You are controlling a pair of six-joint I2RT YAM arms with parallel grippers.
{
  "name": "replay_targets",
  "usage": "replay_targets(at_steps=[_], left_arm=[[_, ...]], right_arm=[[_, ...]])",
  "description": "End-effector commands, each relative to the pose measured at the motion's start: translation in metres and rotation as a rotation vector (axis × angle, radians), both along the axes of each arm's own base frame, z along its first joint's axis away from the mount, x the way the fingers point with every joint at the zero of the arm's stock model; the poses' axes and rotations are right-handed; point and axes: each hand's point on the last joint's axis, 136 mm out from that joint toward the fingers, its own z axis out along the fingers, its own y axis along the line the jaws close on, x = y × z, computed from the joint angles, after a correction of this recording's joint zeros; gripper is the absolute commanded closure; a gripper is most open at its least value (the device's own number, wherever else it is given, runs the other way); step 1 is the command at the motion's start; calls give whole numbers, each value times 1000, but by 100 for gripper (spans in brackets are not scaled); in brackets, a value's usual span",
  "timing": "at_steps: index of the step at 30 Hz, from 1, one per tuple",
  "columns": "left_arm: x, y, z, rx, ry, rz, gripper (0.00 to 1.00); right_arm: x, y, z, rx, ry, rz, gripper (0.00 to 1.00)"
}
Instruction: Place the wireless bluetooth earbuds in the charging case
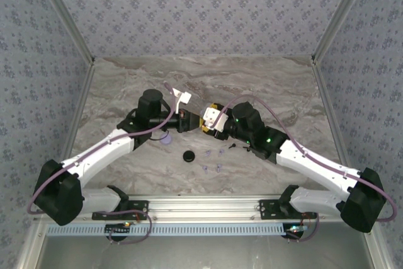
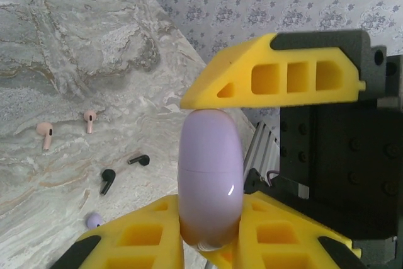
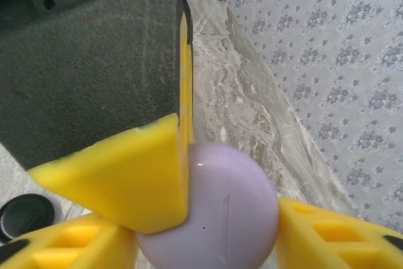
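Observation:
A round lavender charging case (image 2: 211, 181) hangs above the table where the two arms meet (image 1: 200, 119). My left gripper (image 2: 211, 244) is shut on its flat faces. My right gripper (image 3: 208, 237) spans its width. One right finger (image 3: 327, 231) touches the case's rim (image 3: 220, 218), and the contact of the other is hidden behind a left finger. The case's lid is closed. Two pale earbuds (image 2: 45, 134) (image 2: 90, 120) and two black earbuds (image 2: 107, 181) (image 2: 140, 160) lie loose on the marble. From above, several lavender earbuds (image 1: 213, 160) lie in front of the grippers.
A black round case (image 1: 188, 155) lies on the table in front of the grippers, also at the edge of the right wrist view (image 3: 25, 215). A small lavender round piece (image 1: 165, 138) sits beside the left arm. Patterned walls close off the back and sides.

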Motion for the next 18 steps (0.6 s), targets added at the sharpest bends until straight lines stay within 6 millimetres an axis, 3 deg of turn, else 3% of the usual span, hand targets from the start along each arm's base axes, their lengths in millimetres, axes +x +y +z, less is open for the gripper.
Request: replay_targets(at_steps=[1, 2, 6, 11, 18], left_arm=[[1, -3, 10, -38, -61, -4, 85], [2, -2, 11, -41, -72, 5, 85], [7, 2, 13, -58, -133, 51, 88], [10, 12, 23, -119, -265, 119, 89], [-2, 26, 46, -218, -462, 168, 93]], right_arm=[[-5, 2, 0, 4, 42, 26, 29], [-7, 0, 1, 12, 55, 31, 21], [-13, -10, 5, 58, 95, 27, 1], [-26, -26, 18, 196, 184, 69, 0], [-22, -43, 56, 497, 320, 99, 0]])
